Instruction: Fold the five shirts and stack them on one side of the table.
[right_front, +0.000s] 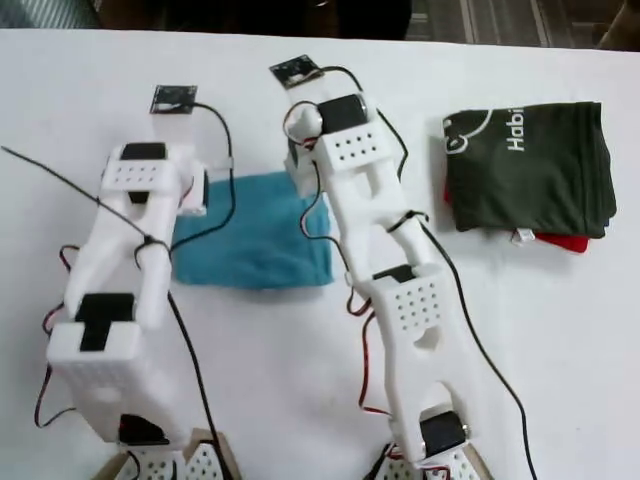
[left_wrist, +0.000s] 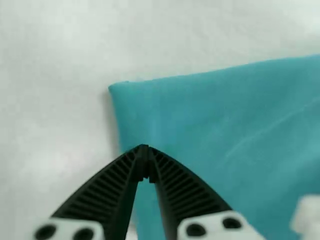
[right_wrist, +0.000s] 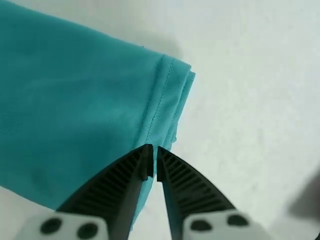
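Observation:
A folded teal shirt (right_front: 252, 238) lies flat on the white table (right_front: 570, 340) between my two arms. My left gripper (left_wrist: 144, 150) is shut with its tips on the shirt (left_wrist: 225, 135) just inside one far corner, seemingly pinching the fabric. At the other far corner, my right gripper (right_wrist: 150, 151) is shut at the shirt's hemmed edge (right_wrist: 75, 100), which runs in under its tips. From above, the left gripper (right_front: 198, 190) and right gripper (right_front: 302, 168) sit at the shirt's far edge. A folded dark green shirt (right_front: 528, 165) rests on a red one (right_front: 565, 241) at the right.
Black and red cables (right_front: 470, 330) trail along both arms and over the table. Bare table surface lies to the right of the right arm, in front of the stack, and along the far edge.

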